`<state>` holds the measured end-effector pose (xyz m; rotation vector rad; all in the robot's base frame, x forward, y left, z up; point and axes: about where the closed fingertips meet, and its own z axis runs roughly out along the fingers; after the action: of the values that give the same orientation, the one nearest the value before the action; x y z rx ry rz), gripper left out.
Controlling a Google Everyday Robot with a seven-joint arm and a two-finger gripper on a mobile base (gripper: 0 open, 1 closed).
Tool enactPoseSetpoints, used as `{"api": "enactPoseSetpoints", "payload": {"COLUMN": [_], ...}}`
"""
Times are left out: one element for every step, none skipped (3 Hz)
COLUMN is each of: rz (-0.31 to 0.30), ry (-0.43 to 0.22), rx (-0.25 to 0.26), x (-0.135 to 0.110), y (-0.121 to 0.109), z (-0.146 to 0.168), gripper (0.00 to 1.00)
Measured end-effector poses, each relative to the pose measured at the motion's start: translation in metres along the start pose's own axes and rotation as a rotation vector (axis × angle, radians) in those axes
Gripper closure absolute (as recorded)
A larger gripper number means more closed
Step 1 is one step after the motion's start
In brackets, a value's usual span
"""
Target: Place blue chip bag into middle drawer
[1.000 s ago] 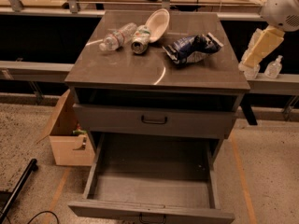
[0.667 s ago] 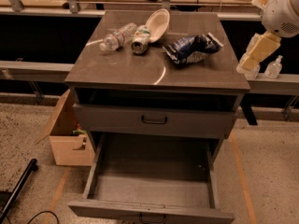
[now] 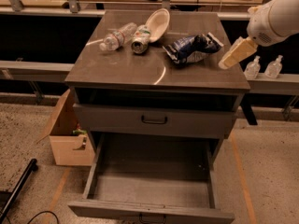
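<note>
The blue chip bag lies crumpled on the right half of the grey cabinet top. My gripper, cream-coloured on a white arm, hovers over the top's right edge, just right of the bag and apart from it. The middle drawer is pulled open at the bottom of the cabinet. Its grey base is bare.
A clear plastic bottle, a crushed can and a white bowl lie at the back of the top. A shut drawer front with a black handle sits above the open drawer. A cardboard box stands on the floor at the left.
My gripper has moved left, from beyond the cabinet's right side to over its right edge, closer to the bag. The things on the top have not moved.
</note>
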<state>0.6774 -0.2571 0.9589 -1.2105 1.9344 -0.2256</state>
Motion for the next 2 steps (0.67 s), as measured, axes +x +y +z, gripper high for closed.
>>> {"api": "enactPoseSetpoints", "payload": {"rz": [0.081,0.115], "ry": [-0.062,-0.112], "rx": [-0.018,-0.043], "x": [-0.006,-0.015], "y": [-0.003,-0.003], "z": [0.042,0.078], "gripper": [0.00,0.00]}}
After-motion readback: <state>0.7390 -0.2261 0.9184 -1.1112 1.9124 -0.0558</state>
